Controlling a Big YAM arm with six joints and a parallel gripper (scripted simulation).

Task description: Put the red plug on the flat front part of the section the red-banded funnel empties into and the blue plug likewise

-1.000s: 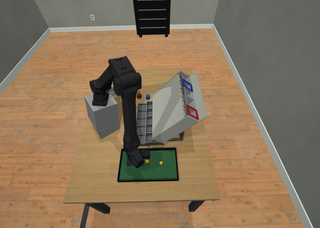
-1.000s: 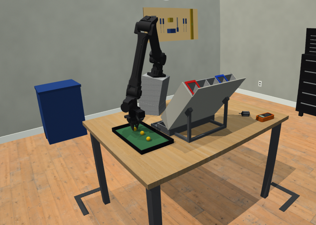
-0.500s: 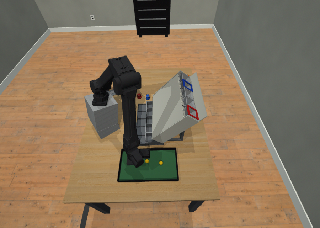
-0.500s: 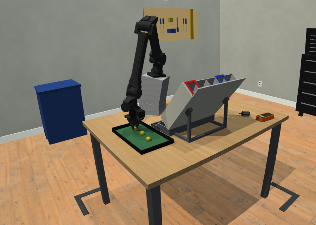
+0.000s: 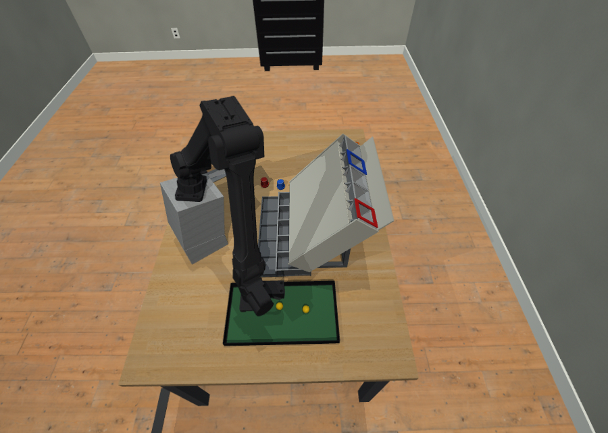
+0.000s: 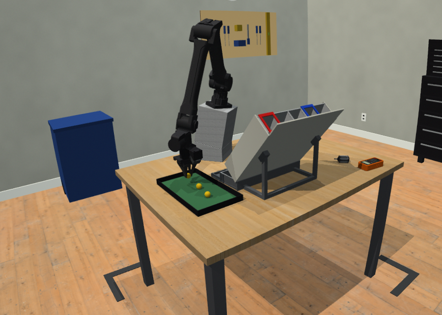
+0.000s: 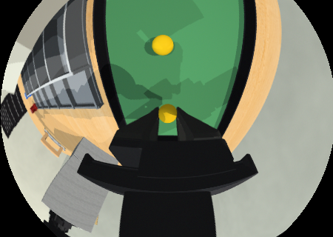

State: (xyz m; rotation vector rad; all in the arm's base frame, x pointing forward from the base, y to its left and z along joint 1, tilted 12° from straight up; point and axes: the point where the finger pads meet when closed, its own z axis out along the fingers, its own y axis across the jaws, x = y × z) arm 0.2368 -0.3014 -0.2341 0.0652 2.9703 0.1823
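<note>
My gripper points down over the left part of the green marble tray. It is shut on a yellow marble, held low, close to the tray floor. Two other yellow marbles lie in the tray: one marble nearer, one marble farther. The red plug and blue plug stand behind the sectioned grey tray. The red band rings the near-end funnel; the blue band rings one toward the far end.
A tilted grey cover hides the pipes and rises high beside the arm. Its dark stand rests on the table. The grey pedestal bears the arm. An orange meter and small motor-like item lie beyond the cover.
</note>
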